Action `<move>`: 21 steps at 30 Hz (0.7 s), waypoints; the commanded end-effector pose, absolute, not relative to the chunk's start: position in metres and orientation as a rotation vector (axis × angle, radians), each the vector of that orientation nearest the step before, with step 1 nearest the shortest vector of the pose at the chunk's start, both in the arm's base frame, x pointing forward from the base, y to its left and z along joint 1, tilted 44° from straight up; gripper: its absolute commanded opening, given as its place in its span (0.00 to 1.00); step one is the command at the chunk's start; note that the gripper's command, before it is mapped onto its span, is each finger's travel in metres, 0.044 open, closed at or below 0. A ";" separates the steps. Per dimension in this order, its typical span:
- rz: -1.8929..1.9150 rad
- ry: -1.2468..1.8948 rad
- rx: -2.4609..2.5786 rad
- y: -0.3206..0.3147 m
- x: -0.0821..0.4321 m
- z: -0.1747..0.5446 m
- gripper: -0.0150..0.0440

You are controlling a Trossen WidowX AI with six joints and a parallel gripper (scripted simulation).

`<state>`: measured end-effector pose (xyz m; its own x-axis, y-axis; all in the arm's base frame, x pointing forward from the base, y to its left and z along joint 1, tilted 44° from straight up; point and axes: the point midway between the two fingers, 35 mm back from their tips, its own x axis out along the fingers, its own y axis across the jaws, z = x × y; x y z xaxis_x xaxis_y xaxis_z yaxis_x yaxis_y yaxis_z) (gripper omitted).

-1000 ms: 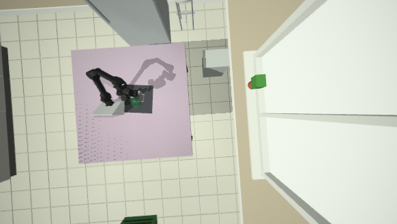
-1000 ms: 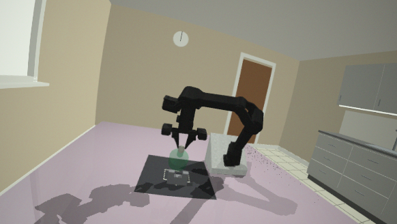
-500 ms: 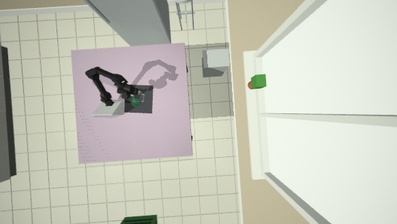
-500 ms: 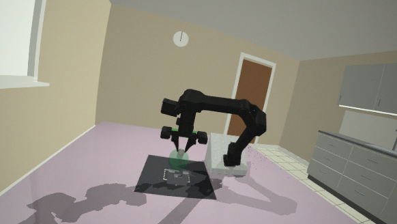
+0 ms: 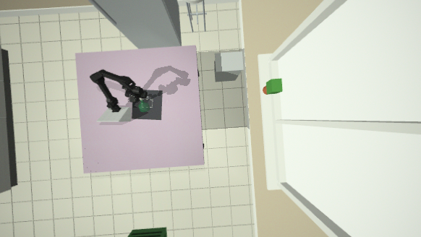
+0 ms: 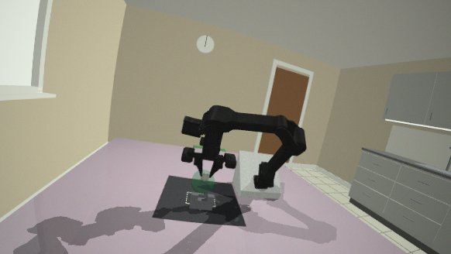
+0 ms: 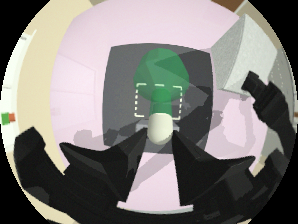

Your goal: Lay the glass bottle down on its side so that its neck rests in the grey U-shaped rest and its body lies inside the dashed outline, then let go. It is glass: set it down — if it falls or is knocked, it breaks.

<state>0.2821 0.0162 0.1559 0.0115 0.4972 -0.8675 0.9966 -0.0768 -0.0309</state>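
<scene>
Beige walls and a tiled floor surround the pink counter (image 5: 145,148) (image 6: 135,163), where a dark mat (image 5: 155,114) (image 6: 164,205) (image 7: 117,65) carries the dashed outline (image 5: 152,102) (image 6: 187,198) (image 7: 136,102). The gripper (image 6: 205,176) (image 7: 160,132) is closed on the green glass bottle (image 5: 143,105) (image 6: 203,186) (image 7: 161,75) near its pale cap (image 6: 205,176) (image 7: 160,128). So the grasp is done. The body appears raised over the mat, beside the outline in the top view; whether it touches anything, I can't tell. Finishing the tilt, lowering the neck into the grey rest (image 7: 142,125), settling the body and letting go all seem left.
</scene>
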 end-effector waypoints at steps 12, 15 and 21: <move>-0.985 1.544 1.645 0.037 0.282 0.158 0.45; -0.984 1.542 1.645 0.041 0.283 0.159 0.45; -0.982 1.537 1.645 0.049 0.283 0.159 0.45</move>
<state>0.2839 0.0449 0.1594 0.0242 0.4881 -0.8724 0.9967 -0.0793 -0.0167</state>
